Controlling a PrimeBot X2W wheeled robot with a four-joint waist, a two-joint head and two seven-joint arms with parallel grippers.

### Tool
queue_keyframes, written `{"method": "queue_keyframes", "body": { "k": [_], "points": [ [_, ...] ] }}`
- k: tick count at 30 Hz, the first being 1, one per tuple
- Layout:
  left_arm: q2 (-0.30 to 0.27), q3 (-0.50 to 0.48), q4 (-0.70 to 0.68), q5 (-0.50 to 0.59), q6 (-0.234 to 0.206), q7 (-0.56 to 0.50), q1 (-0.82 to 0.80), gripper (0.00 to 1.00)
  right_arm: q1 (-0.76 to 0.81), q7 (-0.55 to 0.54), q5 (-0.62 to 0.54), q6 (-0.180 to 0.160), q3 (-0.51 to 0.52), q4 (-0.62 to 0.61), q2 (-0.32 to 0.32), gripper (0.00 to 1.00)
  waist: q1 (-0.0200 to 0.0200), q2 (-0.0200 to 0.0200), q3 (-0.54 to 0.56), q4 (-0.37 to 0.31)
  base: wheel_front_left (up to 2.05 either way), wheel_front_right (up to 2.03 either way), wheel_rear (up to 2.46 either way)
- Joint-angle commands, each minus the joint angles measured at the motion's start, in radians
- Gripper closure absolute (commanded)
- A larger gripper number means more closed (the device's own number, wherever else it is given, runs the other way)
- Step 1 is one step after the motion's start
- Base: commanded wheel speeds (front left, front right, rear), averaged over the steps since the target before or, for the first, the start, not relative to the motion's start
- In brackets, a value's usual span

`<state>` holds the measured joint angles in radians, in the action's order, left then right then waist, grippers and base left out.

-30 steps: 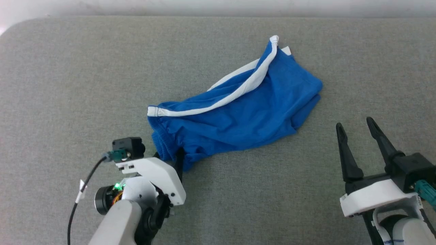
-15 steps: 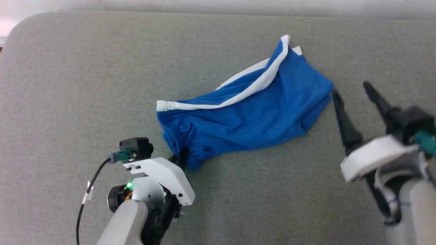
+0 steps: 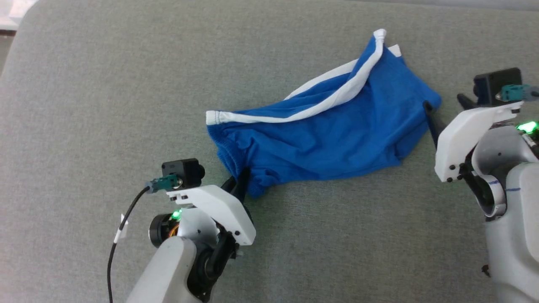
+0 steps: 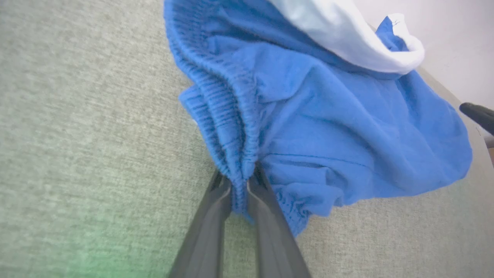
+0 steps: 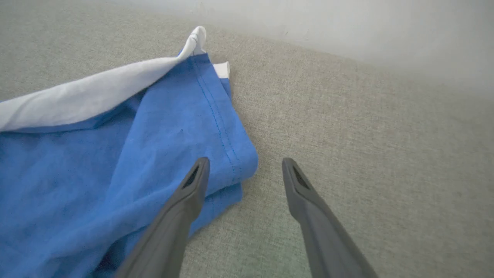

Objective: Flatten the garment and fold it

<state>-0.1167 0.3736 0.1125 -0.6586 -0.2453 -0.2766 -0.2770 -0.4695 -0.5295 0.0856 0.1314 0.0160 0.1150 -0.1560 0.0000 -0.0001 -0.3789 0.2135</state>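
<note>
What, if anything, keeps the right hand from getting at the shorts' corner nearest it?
Probably nothing, so yes, it looks reachable. The right hand is open, with one finger over the folded corner of the shorts and the other over the bare grey surface beside it. Nothing lies between.

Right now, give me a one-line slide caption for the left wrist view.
Left gripper, fingers closed on the gathered waistband of the crumpled blue shorts lying on grey fabric.
</note>
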Motion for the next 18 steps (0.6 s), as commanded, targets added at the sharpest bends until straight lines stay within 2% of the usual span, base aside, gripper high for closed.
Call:
{"method": "queue_keyframes", "body": {
  "k": [1, 13, 15, 16, 18],
  "points": [
    [0.008, 0.011, 0.028, -0.004, 0.007, -0.004, -0.004, 1.00, -0.016, -0.013, -0.003, -0.001, 0.005, 0.019, 0.009, 0.00, 0.0000, 0.0001, -0.013, 0.013, 0.00, 0.00, 0.00],
    [0.016, 0.023, 0.056, -0.007, 0.019, 0.009, -0.039, 1.00, -0.033, -0.088, 0.014, -0.001, 0.015, 0.137, 0.058, 0.00, 0.0000, 0.0001, -0.043, 0.030, 0.00, 0.00, 0.00],
    [0.017, 0.025, 0.060, -0.008, 0.020, 0.010, -0.044, 1.00, -0.034, -0.102, 0.024, -0.001, 0.024, 0.150, 0.069, 0.92, 0.0000, 0.0001, -0.046, 0.031, 0.00, 0.00, 0.00],
    [0.017, 0.025, 0.062, -0.008, 0.020, 0.010, -0.046, 1.00, -0.035, -0.108, 0.026, -0.001, 0.023, 0.154, 0.073, 1.00, 0.0000, 0.0001, -0.046, 0.031, 0.00, 0.00, 0.00],
    [0.016, 0.025, 0.067, -0.009, 0.020, 0.011, -0.048, 1.00, -0.038, -0.106, 0.026, -0.001, 0.029, 0.153, 0.080, 1.00, 0.0000, 0.0001, -0.042, 0.029, 0.00, 0.00, 0.00]
  ]
}}
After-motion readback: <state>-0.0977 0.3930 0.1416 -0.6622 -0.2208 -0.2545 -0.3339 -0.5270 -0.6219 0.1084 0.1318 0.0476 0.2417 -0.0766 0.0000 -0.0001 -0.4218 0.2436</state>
